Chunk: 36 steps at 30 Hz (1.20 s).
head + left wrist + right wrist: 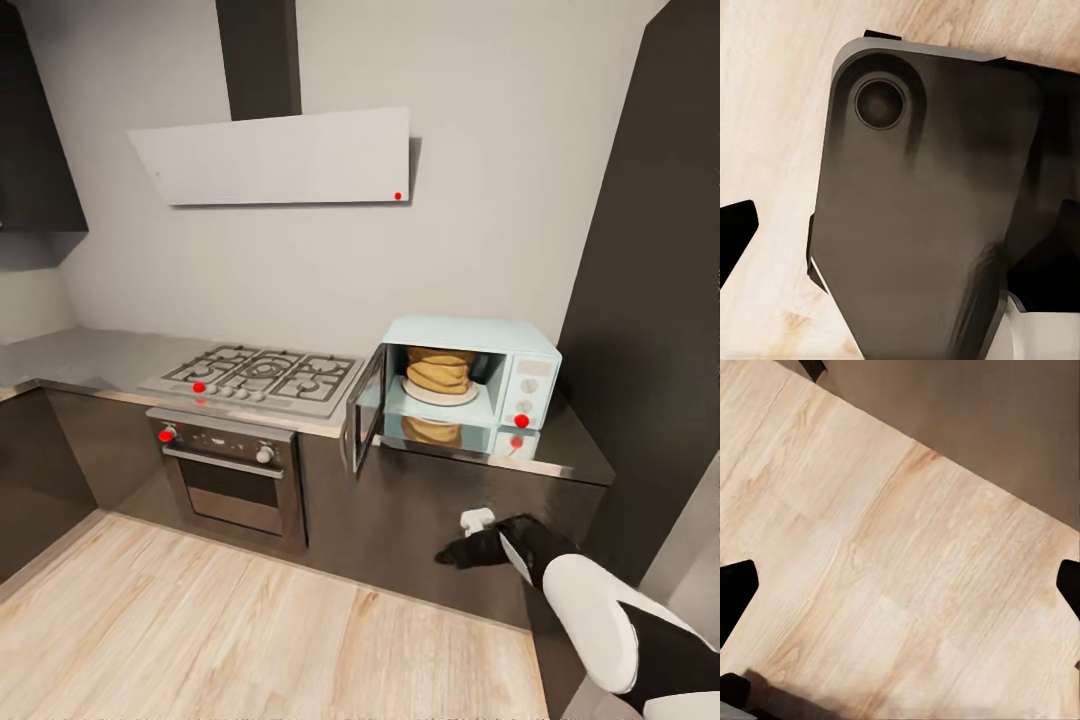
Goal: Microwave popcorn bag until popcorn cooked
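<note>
Popcorn bag [439, 374] is sitting on the turntable inside the microwave [528, 362], right of centre, door [362, 408] hanging open. Right gripper [468, 549], spread empty at lower right, should be pushing that door squarely shut next.

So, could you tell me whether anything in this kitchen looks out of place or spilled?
Nothing looks spilled or damaged. The popcorn bag sits upright on the turntable inside the microwave, whose door hangs wide open over the countertop edge.
</note>
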Motion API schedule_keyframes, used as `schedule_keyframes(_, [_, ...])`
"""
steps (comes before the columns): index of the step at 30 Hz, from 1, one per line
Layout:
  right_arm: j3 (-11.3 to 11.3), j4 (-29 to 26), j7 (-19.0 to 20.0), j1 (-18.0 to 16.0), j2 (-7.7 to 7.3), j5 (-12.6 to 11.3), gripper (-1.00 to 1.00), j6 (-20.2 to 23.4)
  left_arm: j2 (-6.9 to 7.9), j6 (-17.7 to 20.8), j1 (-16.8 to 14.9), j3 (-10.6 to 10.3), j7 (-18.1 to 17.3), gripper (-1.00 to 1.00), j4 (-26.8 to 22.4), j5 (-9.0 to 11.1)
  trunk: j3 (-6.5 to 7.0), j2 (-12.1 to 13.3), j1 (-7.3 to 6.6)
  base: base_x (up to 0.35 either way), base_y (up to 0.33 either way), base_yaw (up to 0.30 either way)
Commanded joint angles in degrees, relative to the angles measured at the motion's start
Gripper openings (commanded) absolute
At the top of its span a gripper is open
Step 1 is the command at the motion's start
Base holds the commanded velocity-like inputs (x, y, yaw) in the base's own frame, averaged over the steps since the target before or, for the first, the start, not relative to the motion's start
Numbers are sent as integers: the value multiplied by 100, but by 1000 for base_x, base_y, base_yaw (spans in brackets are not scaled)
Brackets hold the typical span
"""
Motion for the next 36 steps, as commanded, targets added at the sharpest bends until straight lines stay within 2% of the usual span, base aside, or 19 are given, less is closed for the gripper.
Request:
schedule_keyframes(1, [-57, 586, -406, -3, -6, 41, 100, -165, -2, -6, 2, 12, 4, 100, -7, 35, -5, -4, 0, -4, 0, 0])
schedule_keyframes(2, [-53, 907, -729, 7, 1, 36, 100, -305, -2, -5, 2, 12, 4, 100, -7, 37, -5, -4, 0, -2, 0, 0])
schedule_keyframes(4, [-53, 1040, -973, 86, 12, 33, 100, -369, -2, -5, 2, 12, 4, 100, -6, 37, -5, -4, 0, -1, 0, 0])
schedule_keyframes(6, [-60, 1113, -1125, 576, 13, 16, 100, -404, 4, -3, 2, 15, 4, 100, -6, 39, -5, -4, 0, 0, 0, 0])
schedule_keyframes(7, [-61, 1117, -1134, 686, 12, 12, 100, -406, 4, -2, 2, 14, 4, 100, -6, 41, -5, -4, 0, 0, 0, 0])
schedule_keyframes(9, [-85, 1127, -1194, 1332, -3, -1, 100, -448, 6, 2, 2, 13, 4, 100, -6, 44, -5, -4, 0, 0, 0, 0])
schedule_keyframes(10, [-104, 1130, -1266, 1766, -19, -69, 100, -589, 7, 3, 2, 12, 4, 100, -6, 45, -5, -4, 0, 0, 0, 0])
schedule_keyframes(11, [-116, 1131, -1437, 2219, -38, -301, 100, -890, 7, 3, 2, 9, 4, 100, -6, 46, -5, -4, 0, 0, 0, 0])
schedule_keyframes(12, [-118, 1131, -1505, 2358, -43, -389, 100, -994, 7, 3, 2, 8, 4, 100, -6, 46, -5, -4, 0, 0, 0, 0])
schedule_keyframes(14, [-124, 1132, -1773, 2861, -54, -760, 100, -1376, 7, 4, 2, 8, 9, 100, -6, 48, -5, -4, 0, 0, 0, 0])
schedule_keyframes(15, [-127, 1132, -1960, 3328, -62, -1099, 100, -1743, 10, 7, 2, 8, 11, 100, -6, 52, -5, -4, 0, 11, 6, 0])
schedule_keyframes(16, [-128, 1132, -2030, 3591, -66, -1247, 100, -1954, 13, 23, 2, 6, 6, 100, -6, 54, -5, -4, 0, 105, 71, 0])
schedule_keyframes(17, [-128, 1132, -2056, 3710, -68, -1302, 100, -2051, 17, 34, 2, 5, -4, 100, -6, 54, -5, -4, 0, 162, 112, 0])
schedule_keyframes(20, [-128, 1132, -2095, 3897, -71, -1385, 100, -2204, 23, 51, 2, -4, -35, 100, -6, 55, -5, -4, 0, 223, 157, 0])
schedule_keyframes(28, [-128, 1132, -2103, 3950, -70, -1407, 100, -2223, 29, 51, 2, -12, -48, 100, -10, 43, 0, -4, 0, 262, 186, -16])
schedule_keyframes(36, [-128, 1133, -2125, 3956, -63, -1417, 100, -2213, 28, 20, 2, -15, -49, 100, -6, 8, 44, -4, 0, 39, 30, -226])
